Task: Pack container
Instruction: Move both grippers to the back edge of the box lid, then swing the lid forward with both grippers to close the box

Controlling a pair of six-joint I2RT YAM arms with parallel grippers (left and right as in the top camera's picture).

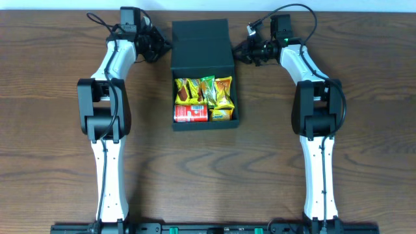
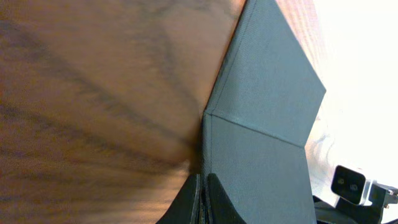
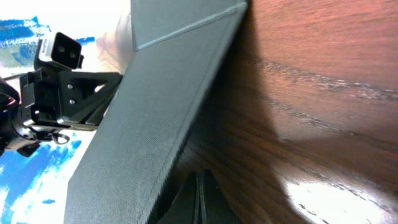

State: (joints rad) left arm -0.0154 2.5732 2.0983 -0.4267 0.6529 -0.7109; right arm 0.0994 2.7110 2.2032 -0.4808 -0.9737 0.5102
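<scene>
The matte black container (image 1: 203, 49) stands at the middle back of the table, its flap lid folded back open behind it. The container is open and holds yellow snack packets (image 1: 202, 91) and a small red can (image 1: 190, 113). My left gripper (image 1: 160, 45) is shut and empty, its tips against the container's left side near the lid fold (image 2: 205, 180). My right gripper (image 1: 247, 48) is shut and empty, its tips (image 3: 199, 186) low by the container's right wall (image 3: 155, 124).
Brown wooden table (image 1: 58, 117) all round the container. Both arms reach from the near edge to the back. A white surface lies beyond the table's far edge (image 2: 360, 62).
</scene>
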